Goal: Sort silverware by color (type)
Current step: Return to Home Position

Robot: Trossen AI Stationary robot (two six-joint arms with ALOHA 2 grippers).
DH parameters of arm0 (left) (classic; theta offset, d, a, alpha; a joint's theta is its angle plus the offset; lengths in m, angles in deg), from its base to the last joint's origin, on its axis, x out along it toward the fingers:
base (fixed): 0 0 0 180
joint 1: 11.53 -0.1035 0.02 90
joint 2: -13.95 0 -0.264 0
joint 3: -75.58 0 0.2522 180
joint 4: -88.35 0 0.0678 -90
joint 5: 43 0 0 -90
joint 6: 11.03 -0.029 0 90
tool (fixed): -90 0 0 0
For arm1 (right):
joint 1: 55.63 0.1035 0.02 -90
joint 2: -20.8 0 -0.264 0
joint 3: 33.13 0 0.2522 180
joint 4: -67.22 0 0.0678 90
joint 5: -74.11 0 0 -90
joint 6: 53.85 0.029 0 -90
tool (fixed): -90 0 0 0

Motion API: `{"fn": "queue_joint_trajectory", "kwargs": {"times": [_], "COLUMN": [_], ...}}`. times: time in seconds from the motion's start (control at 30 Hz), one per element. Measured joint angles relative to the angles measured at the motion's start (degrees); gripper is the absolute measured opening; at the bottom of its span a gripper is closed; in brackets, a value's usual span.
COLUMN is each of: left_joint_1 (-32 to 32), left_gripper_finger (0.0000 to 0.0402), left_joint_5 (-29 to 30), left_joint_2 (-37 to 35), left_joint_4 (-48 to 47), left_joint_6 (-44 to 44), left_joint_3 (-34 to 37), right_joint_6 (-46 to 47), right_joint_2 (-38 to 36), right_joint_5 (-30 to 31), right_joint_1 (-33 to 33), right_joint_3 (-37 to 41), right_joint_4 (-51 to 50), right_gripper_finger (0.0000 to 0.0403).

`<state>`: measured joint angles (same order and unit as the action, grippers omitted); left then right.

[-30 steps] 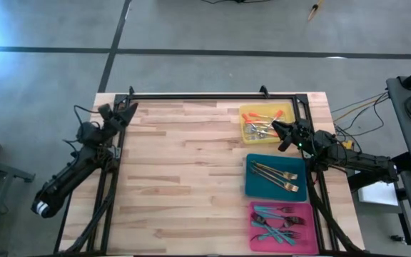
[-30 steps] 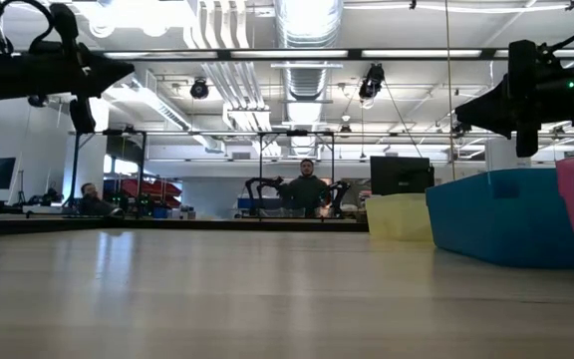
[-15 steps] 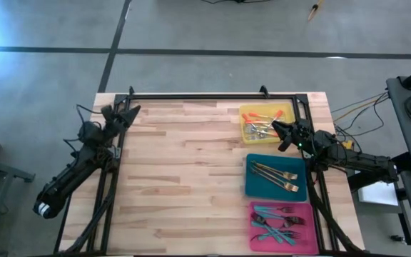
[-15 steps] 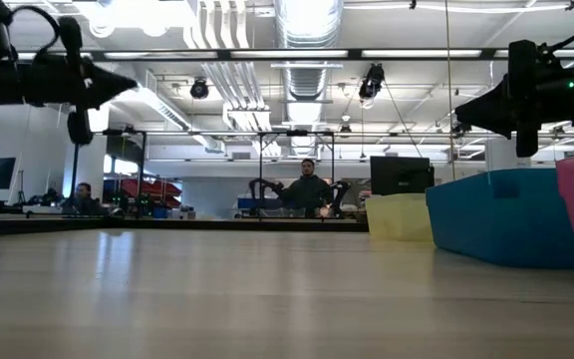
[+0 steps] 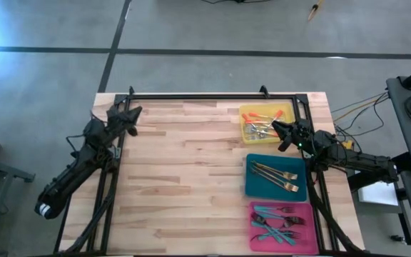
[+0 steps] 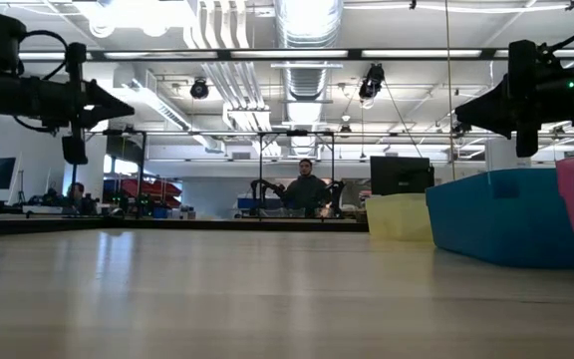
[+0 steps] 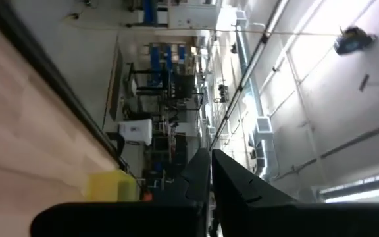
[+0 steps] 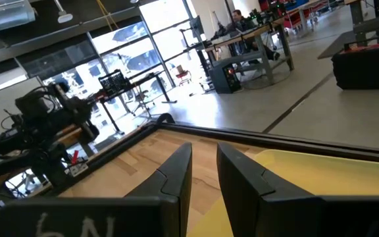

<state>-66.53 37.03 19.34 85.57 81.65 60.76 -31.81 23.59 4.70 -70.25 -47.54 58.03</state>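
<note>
Yellow tray (image 5: pixel 243 137) below right gripper (image 5: pixel 277 134); teal tray (image 5: pixel 255 190), pink tray (image 5: pixel 310 243) beside.

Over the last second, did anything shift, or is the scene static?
The left gripper moved a little farther toward the middle of the table and sank lower in the low view, holding nothing. The right gripper stayed over the yellow tray, and the sorted silverware did not move.

The left pincer (image 5: pixel 134 114) has moved slightly right, farther in over the far left corner of the counter (image 5: pixel 184 178), and hangs lower than a second ago.
</note>
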Motion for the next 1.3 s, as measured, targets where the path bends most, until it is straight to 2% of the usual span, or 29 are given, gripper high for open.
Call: {"fn": "queue_joint_trajectory", "kwargs": {"times": [0.1,0.23,0.3,0.43,0.6,0.73,1.3], "left_joint_1": [0.0,0.0,0.02,-0.02,0.0,0.0,0.0], "left_gripper_finger": [0.0,0.0,0.0,0.0,0.0,0.0,0.0], "left_joint_5": [-0.41,-0.61,-0.27,4.49,4.58,6.39,6.35], "left_joint_2": [-2.03,-5.45,-5.41,-4.78,-4.88,-4.78,-3.82], "left_joint_4": [0.46,1.7,2.79,3.85,4.84,9.04,9.12], "left_joint_6": [-3.25,-3.34,-4.19,-6.47,-6.47,-6.71,-6.71], "left_joint_3": [0.0,0.0,-0.02,-0.02,-0.02,-0.02,-0.02], "right_joint_6": [0.0,0.0,0.0,0.0,0.0,0.0,0.0], "right_joint_2": [0.0,0.0,-0.01,-0.04,-0.07,-0.07,-0.07], "right_joint_5": [0.0,-0.01,-0.01,0.05,0.22,0.24,0.28], "right_joint_1": [-0.02,-0.01,-0.01,-0.01,-0.02,-0.01,-0.01], "right_joint_3": [0.0,0.0,0.0,0.0,-0.01,-0.02,-0.01], "right_joint_4": [0.01,-0.01,0.01,-0.05,-0.01,0.0,-0.01], "right_gripper_finger": [0.0063,0.0063,0.0063,0.0063,0.0063,0.0063,0.0063]}}
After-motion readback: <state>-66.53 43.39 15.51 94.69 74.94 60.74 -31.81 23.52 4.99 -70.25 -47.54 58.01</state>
